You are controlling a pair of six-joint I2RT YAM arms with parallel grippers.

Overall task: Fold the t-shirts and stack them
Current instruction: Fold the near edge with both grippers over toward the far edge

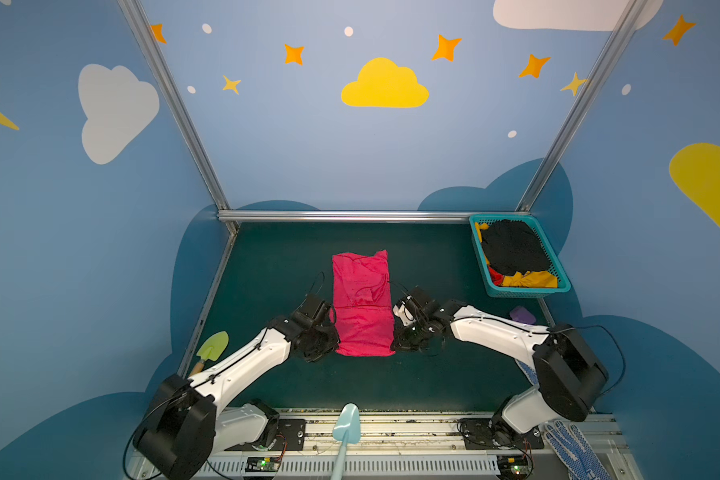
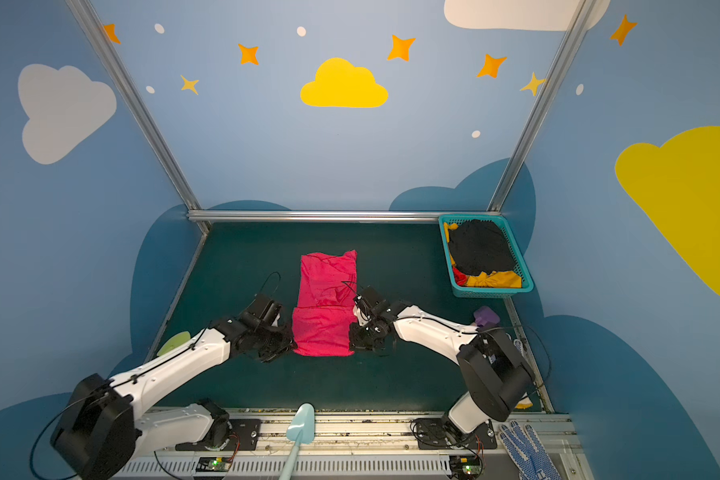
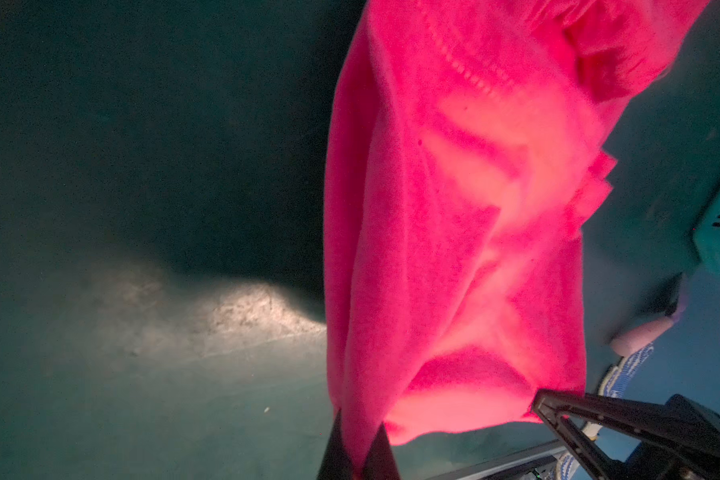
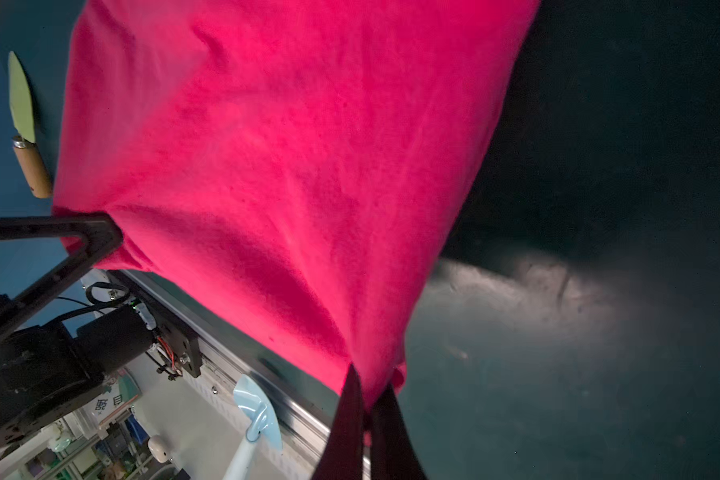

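the wrist views show left gripper and right gripper clamped on pink t-shirt corners, bottom centre.

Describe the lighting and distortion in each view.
Both top views: even light, wide-angle lens splaying the frame posts. Left wrist: pink t-shirt blown out pale mid-cloth, light pool on the dark mat. Right wrist: t-shirt evenly lit, similar pool, mat corners in shadow.

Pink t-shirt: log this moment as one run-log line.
stage: folding pink t-shirt | left gripper: shut on near-left corner | right gripper: shut on near-right corner | basket: black cloth on top
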